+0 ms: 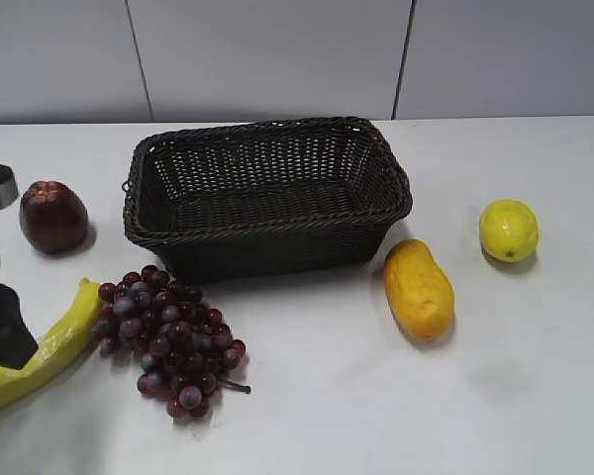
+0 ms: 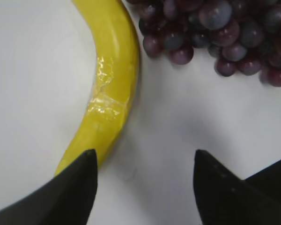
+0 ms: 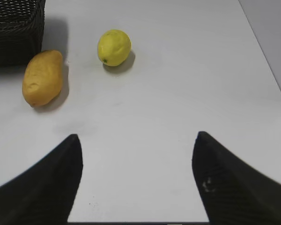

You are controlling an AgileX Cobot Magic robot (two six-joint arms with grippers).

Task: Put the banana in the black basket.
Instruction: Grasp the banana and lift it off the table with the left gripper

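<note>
The banana point(image 1: 49, 346) is long, curved and yellow-green. It lies on the white table at the front left, beside the grapes, and also shows in the left wrist view point(image 2: 110, 79). The black basket point(image 1: 267, 233) stands empty at the table's middle back; its corner shows in the right wrist view point(image 3: 14, 33). My left gripper point(image 2: 143, 157) is open low over the table, its left finger over the banana's lower part, nothing between the jaws. In the exterior view only part of it point(image 1: 0, 327) shows at the left edge. My right gripper point(image 3: 136, 140) is open and empty above bare table.
A bunch of purple grapes point(image 1: 168, 336) lies right of the banana, also in the left wrist view point(image 2: 215, 33). A dark red apple point(image 1: 52, 216) sits at the left. An orange-yellow oval fruit point(image 1: 418, 289) and a lemon point(image 1: 508, 230) lie right of the basket.
</note>
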